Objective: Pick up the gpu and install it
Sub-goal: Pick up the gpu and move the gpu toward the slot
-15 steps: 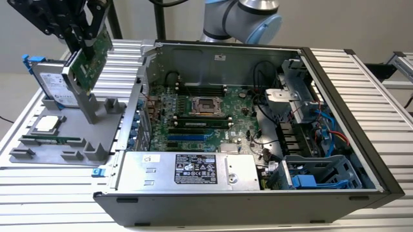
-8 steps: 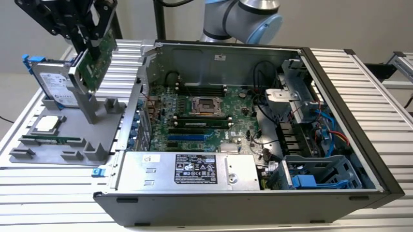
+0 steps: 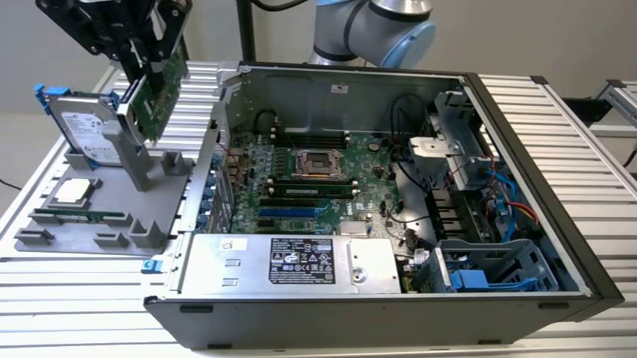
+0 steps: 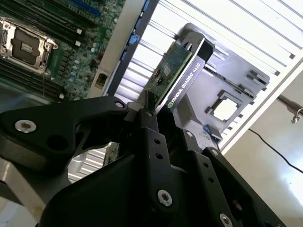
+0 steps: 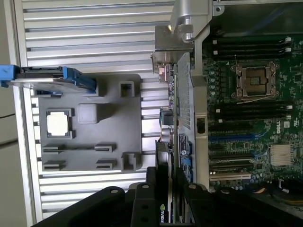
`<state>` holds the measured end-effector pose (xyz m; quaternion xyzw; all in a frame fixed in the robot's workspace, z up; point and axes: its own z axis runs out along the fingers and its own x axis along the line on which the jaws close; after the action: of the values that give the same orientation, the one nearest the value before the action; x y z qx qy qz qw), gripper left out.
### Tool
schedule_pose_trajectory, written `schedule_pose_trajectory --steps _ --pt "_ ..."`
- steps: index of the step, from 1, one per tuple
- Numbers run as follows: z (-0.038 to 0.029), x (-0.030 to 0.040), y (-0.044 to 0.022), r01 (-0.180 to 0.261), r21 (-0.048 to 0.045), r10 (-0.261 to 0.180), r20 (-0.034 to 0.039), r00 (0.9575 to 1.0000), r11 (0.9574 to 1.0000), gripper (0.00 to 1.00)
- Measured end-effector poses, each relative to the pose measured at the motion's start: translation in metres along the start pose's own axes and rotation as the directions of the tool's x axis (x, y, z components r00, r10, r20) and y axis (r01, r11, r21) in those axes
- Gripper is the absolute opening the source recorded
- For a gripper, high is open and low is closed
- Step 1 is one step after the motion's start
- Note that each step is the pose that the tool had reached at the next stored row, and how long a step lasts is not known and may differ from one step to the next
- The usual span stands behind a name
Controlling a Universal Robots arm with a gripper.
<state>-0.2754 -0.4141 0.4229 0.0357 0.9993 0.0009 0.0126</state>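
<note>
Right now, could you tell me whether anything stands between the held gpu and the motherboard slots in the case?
The end effector holds the gpu over the gray fixture tray, outside the open case. The case's side wall stands between the card and the motherboard; beyond that wall, nothing visible blocks the expansion slots.

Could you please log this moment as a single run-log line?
gripper: shut on gpu | gpu: held above gray holder, outside open computer case | install: not yet done
</note>
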Motion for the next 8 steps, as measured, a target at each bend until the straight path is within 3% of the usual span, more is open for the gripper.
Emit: schedule_pose_trajectory --steps 8 --pt "0.0002 -0.0103 0.0007 0.0 0.0 0.0 -0.0001 1.0 1.0 0.0"
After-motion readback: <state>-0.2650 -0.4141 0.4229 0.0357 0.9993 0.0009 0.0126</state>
